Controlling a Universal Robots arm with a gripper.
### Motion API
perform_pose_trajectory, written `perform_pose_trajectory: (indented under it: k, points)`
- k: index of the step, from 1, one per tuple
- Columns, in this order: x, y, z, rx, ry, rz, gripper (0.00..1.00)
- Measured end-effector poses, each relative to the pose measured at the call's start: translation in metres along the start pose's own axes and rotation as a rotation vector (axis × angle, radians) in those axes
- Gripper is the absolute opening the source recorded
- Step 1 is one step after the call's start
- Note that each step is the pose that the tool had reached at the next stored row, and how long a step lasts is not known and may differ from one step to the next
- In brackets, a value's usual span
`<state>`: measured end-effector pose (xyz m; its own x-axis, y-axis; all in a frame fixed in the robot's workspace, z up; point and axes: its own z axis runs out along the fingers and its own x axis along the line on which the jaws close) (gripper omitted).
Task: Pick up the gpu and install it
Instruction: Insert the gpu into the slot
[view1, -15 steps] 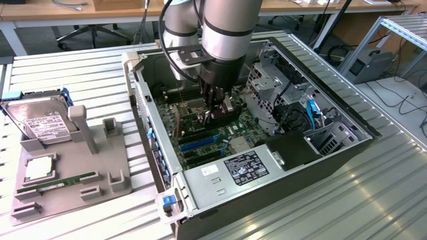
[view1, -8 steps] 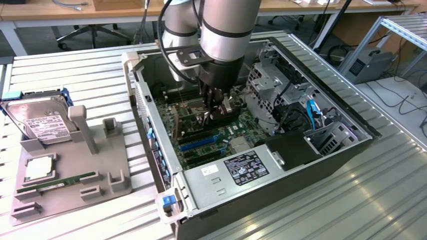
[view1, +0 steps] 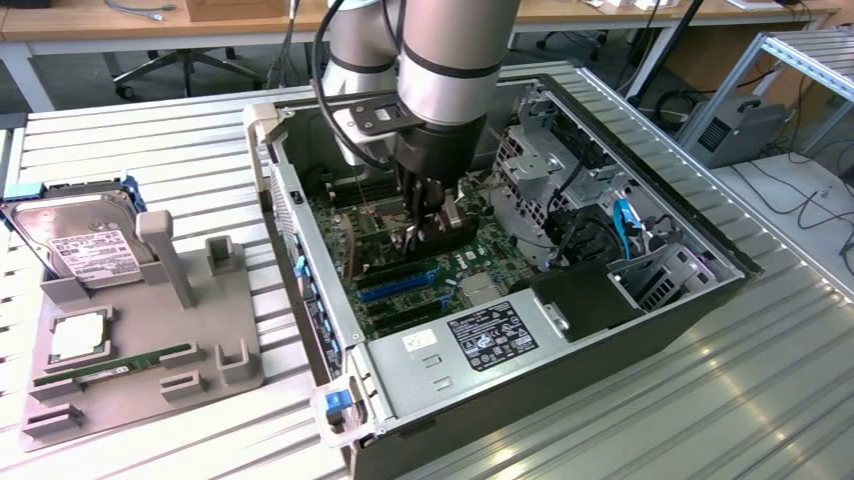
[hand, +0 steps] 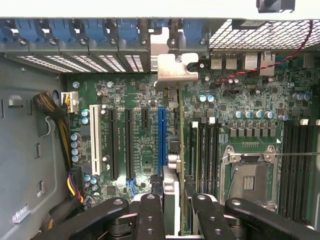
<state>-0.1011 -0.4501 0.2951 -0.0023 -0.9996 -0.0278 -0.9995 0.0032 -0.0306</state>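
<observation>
A ribbed silver metal table (view1: 160, 150) carries an open black desktop computer case (view1: 627, 330), and just beside it, toward the exterior view's left, a flat grey plastic parts holder (view1: 200, 330) with slotted stands, both resting directly on the ribs.

You've got the open PC case (view1: 310, 250) lying on the slatted aluminium table (view1: 747, 400), motherboard (hand: 145, 95) exposed. White PCI slot (hand: 94, 139) sits beside black slots, then a blue slot (hand: 161, 137). Empty CPU socket (hand: 248, 177) next to the RAM slots (hand: 295, 170). PSU with label (view1: 487, 335) at the case's near end. Grey fixture tray (view1: 200, 330) at the exterior view's left holds a hard drive (view1: 87, 245), a CPU (view1: 78, 335) and a RAM stick (view1: 114, 370). Office chair (view1: 180, 65) behind.
</observation>
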Motion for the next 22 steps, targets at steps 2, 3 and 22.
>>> perform_pose_trajectory:
  k: [2,3,22]
  points:
    - [0.000,0.0016,0.0013,0.0000,0.0009,0.000,0.27]
    - [0.000,0.0018,0.0018,0.0001,0.0015,0.000,0.27]
    - [0.004,0.0111,0.0079,0.0009,0.0079,0.032,0.27]
